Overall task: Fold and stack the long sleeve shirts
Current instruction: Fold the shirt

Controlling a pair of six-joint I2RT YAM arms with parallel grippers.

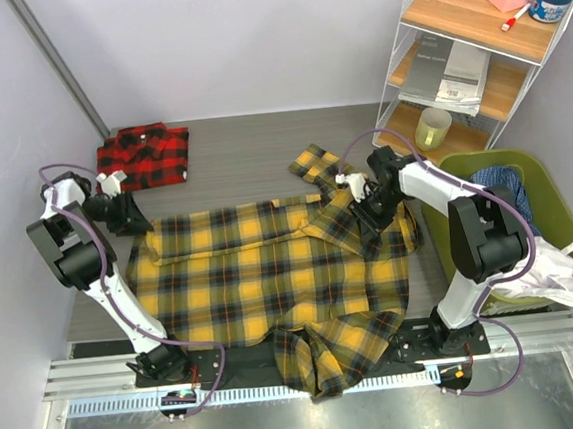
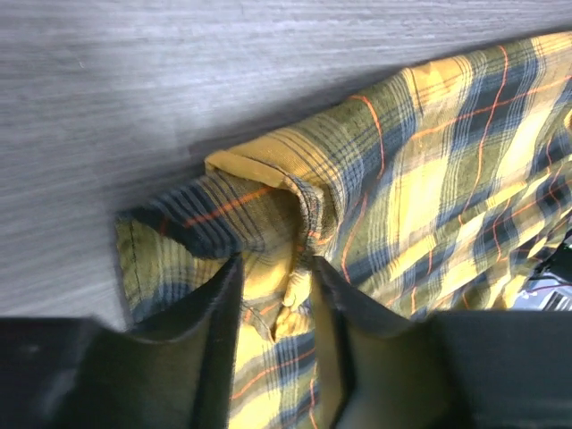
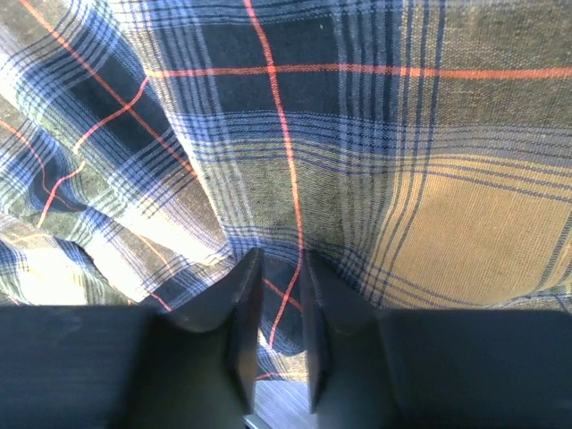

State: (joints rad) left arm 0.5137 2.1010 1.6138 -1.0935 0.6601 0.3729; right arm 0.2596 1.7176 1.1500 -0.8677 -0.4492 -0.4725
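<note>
My left claw is pinched narrow on a raised fold at the far left corner of the yellow-and-black shirt, and my right claw is pinched narrow on cloth at its far right. The shirt lies spread across the table, bunched at the near edge. The red-and-black shirt sits folded, far left, apart.

Flannel of yellow shirt looked soft, woven, matt, weave visible up close; red shirt same cloth. Matt grey table had fine wood-grain; left gripper fingers were matt black plastic; shelf boards bare wood, wire frame white-coated; bin smooth green plastic.
</note>
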